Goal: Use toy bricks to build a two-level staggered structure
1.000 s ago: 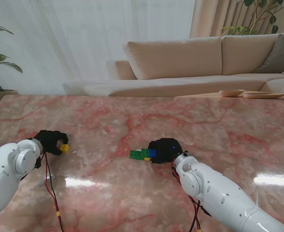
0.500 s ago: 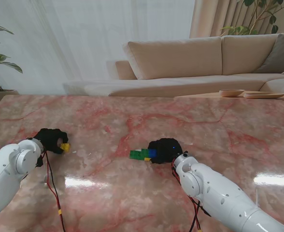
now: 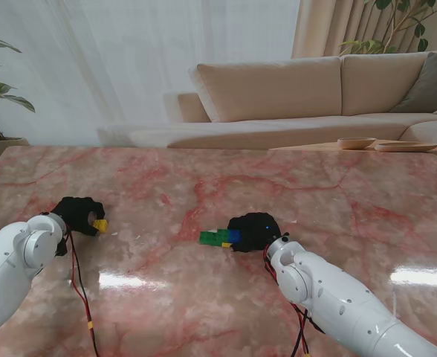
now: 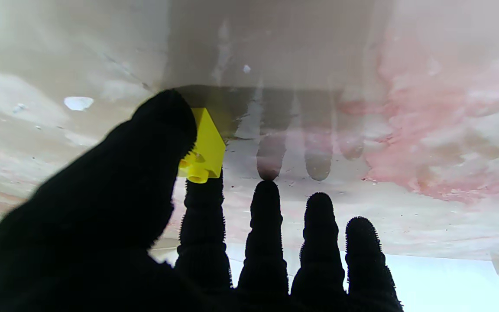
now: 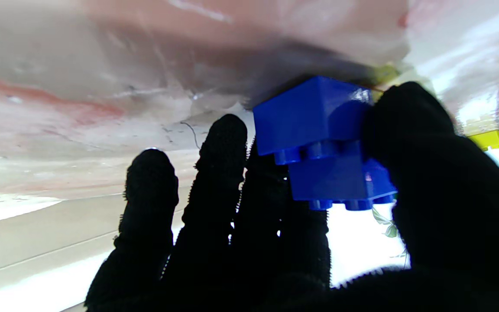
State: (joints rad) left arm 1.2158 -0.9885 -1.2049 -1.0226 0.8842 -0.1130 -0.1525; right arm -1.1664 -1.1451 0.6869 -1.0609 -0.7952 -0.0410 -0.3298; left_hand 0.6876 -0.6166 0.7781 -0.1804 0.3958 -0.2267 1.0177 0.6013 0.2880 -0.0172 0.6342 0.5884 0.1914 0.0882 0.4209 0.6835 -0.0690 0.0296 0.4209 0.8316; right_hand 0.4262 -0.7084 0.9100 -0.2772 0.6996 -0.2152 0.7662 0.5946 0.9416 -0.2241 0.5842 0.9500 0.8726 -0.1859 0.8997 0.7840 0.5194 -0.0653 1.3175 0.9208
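Observation:
At the table's left, my left hand is part open around a small yellow brick. The left wrist view shows that yellow brick pinched between thumb and index finger, just off the marble, with the left hand otherwise spread. Near the middle, my right hand grips a blue brick that adjoins green bricks on the table. In the right wrist view two blue bricks sit stacked with an offset, the right hand pressing its thumb on them. A yellow brick peeks out beside them.
The pink marble table stretches wide around both hands. Red and black cables trail from the left wrist across the near table. A beige sofa and a low table with dishes lie beyond the far edge.
My left hand has drifted slightly away from me with the yellow brick. The right hand and the brick cluster have stayed put.

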